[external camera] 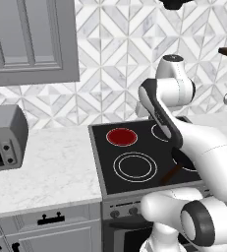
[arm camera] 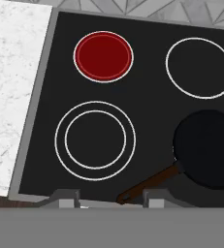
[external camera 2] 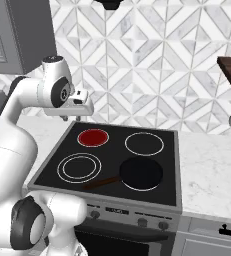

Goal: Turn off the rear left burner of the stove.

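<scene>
The stove [external camera: 102,162] sits in the middle of the left base view, set into the white marble countertop [external camera: 46,167]. Its rear left burner [external camera: 122,137] glows solid red at the upper left of the black glass; in the hand view it lies upper left of centre. A dark frying pan [external camera 2: 141,173] rests on the front right zone, its brown handle pointing toward the double-ringed zone [external camera 2: 79,167]. The hand [external camera 2: 82,106] hangs above the stove's back left edge in the right base view; I cannot tell how wide its fingers stand. A toaster oven [external camera: 4,138] sits at the left edge.
</scene>
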Controlling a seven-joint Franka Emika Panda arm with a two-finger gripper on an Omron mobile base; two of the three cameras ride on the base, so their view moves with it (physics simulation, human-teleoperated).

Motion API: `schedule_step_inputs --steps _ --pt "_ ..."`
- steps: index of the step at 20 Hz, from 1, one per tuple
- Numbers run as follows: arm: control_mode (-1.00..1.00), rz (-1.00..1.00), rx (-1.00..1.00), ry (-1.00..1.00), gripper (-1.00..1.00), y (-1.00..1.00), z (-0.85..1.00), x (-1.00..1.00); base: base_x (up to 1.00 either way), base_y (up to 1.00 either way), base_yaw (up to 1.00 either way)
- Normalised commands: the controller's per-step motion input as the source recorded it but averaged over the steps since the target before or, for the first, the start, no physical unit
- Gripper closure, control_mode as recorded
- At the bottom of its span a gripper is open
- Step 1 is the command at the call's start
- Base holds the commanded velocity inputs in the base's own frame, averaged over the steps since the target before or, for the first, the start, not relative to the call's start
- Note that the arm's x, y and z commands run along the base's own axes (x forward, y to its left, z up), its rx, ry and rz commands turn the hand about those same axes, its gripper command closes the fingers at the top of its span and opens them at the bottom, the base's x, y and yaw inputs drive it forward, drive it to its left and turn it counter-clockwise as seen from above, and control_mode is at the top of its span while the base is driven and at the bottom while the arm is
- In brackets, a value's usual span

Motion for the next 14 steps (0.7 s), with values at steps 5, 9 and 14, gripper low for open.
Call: schedule_step_inputs --steps 5,9,14 --pt "1.00 0.00 0.00 0.00 -1.00 0.00 0.00 0.00 -0.18 -0.08 0.00" --pt "1.00 0.00 0.00 0.00 -1.00 0.00 0.00 0.00 -0.47 -0.57 0.00" --pt "1.00 0.00 0.00 0.00 -1.00 0.00 0.00 0.00 -0.37 -0.65 0.00"
